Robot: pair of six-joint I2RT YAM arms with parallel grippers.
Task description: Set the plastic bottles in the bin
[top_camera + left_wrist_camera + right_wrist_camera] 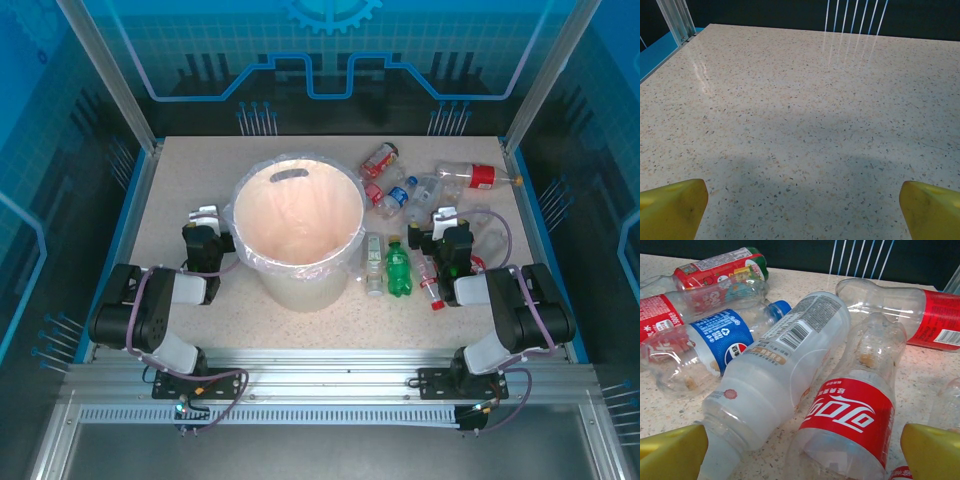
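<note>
The cream-white bin with its clear liner stands at the table's middle. To its right lie the plastic bottles: a green one, a clear one, a red-labelled one and several more. My right gripper hovers open over them. In the right wrist view its yellow fingers flank a frosted white bottle and a clear Coca-Cola bottle, with a blue-labelled bottle to the left. My left gripper sits left of the bin, open over bare table.
Metal frame posts and blue side rails bound the table. A small red-capped bottle lies near my right arm. Bare speckled tabletop stretches left of and behind the bin.
</note>
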